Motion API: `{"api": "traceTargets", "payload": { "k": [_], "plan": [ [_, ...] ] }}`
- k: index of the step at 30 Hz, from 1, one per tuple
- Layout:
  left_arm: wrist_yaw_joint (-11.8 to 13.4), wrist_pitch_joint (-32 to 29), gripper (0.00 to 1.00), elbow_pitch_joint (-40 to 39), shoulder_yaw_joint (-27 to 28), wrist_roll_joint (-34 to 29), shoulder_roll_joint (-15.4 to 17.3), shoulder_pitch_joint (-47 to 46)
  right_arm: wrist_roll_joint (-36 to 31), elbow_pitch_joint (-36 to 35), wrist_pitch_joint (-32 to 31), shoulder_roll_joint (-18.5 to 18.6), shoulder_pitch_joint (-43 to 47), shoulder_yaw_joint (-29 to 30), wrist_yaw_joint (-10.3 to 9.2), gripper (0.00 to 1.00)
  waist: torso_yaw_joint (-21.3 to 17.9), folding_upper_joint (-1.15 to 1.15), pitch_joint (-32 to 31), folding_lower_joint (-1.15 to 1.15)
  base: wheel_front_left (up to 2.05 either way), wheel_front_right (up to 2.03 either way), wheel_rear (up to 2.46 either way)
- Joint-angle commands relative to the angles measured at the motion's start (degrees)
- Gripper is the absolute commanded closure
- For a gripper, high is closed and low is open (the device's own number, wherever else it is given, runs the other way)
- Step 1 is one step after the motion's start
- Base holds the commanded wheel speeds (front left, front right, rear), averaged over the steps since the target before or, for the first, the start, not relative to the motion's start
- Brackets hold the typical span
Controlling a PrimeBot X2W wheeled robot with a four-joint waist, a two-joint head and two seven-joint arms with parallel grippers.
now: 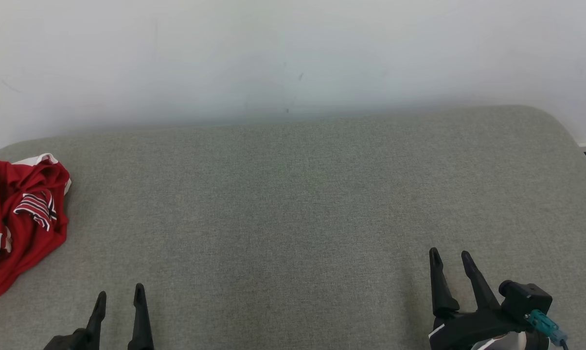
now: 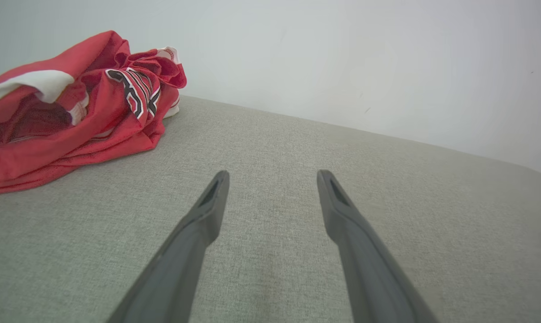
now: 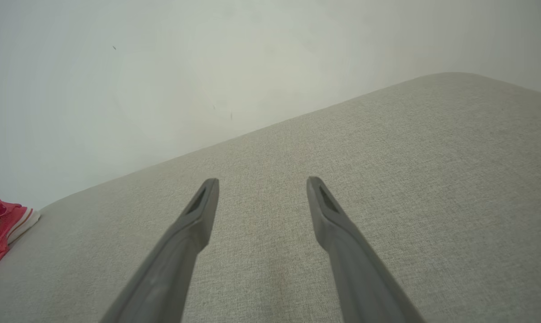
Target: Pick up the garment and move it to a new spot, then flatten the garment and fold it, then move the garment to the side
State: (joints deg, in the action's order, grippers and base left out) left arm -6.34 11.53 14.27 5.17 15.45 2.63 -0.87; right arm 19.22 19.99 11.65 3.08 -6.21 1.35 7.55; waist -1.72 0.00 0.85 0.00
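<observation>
The garment (image 1: pixel 23 223) is a red jersey with white trim and striped lettering, lying crumpled at the far left of the grey fabric surface (image 1: pixel 293 204). In the left wrist view the garment (image 2: pixel 72 112) bunches at the upper left, and in the right wrist view a small part of the garment (image 3: pixel 1 226) shows at the left edge. My left gripper (image 1: pixel 120 296) stands open at the lower left, to the right of the garment and apart from it, with nothing between its fingers (image 2: pixel 207 211). My right gripper (image 1: pixel 451 257) is open and empty at the lower right.
A pale wall (image 1: pixel 293 53) rises directly behind the surface. The surface's rounded right corner (image 1: pixel 560 126) falls away to a strip of floor at the far right. Bare grey fabric stretches between the two grippers.
</observation>
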Motion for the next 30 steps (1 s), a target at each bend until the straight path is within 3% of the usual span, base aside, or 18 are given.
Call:
{"api": "traceTargets", "payload": {
  "k": [1,30],
  "plan": [
    [0.3,0.7,0.0,-0.3,0.0,-2.0,0.3,0.5,-2.1,0.1,0.5,-0.1,-0.8,0.1,-0.09,0.0,0.0,0.0,0.0,0.0,0.0,0.0,0.0],
    [2.8,3.7,0.0,1.8,0.1,-14.8,0.6,1.8,-16.0,2.3,3.6,-0.3,-0.5,0.6,-0.12,0.0,-0.4,0.0,0.4,0.0,0.0,0.0,0.0]
  ]
}}
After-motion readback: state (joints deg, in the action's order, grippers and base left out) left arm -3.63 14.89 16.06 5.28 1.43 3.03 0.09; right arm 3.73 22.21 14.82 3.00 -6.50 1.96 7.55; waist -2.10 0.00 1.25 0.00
